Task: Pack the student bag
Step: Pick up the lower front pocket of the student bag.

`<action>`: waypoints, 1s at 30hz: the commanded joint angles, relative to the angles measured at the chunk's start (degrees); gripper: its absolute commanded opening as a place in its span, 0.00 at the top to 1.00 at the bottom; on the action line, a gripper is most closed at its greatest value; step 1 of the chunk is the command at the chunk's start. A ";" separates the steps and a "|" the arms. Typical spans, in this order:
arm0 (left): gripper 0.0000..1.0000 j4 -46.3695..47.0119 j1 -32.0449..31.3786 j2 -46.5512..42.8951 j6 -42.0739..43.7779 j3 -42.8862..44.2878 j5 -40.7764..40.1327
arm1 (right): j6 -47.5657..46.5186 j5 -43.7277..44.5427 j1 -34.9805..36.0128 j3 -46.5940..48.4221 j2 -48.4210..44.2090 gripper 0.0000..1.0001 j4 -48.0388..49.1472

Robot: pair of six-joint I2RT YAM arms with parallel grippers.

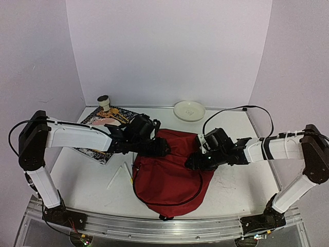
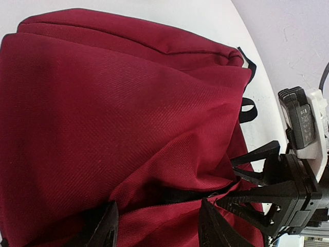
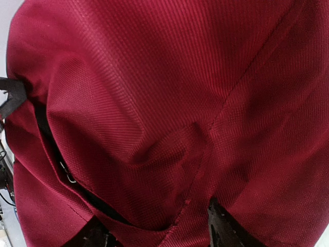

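1. Metal rail (image 1: 154,226) at the near edge carries both arm bases
2. Student bag (image 1: 167,180), dark red, lies on the table (image 1: 241,180) at near centre
3. Left end effector (image 2: 159,208): jaws partly apart astride bag fabric, grip cannot be told
4. Right end effector (image 3: 154,213): likewise astride a fold, grip unclear
5. White plate (image 1: 189,110) at far centre

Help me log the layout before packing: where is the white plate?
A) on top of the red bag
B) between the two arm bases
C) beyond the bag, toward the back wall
C: the white plate lies apart from the student bag, on its far side.
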 commanded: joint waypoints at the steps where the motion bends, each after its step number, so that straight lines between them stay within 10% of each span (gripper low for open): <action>1: 0.47 1.16 0.00 1.59 -1.62 3.53 3.30 | -0.69 1.02 0.38 -2.01 -0.21 0.43 0.06; 30: 0.69 10.55 0.00 8.89 -10.44 2.99 13.15 | -1.73 3.79 1.51 0.52 -9.18 0.37 0.32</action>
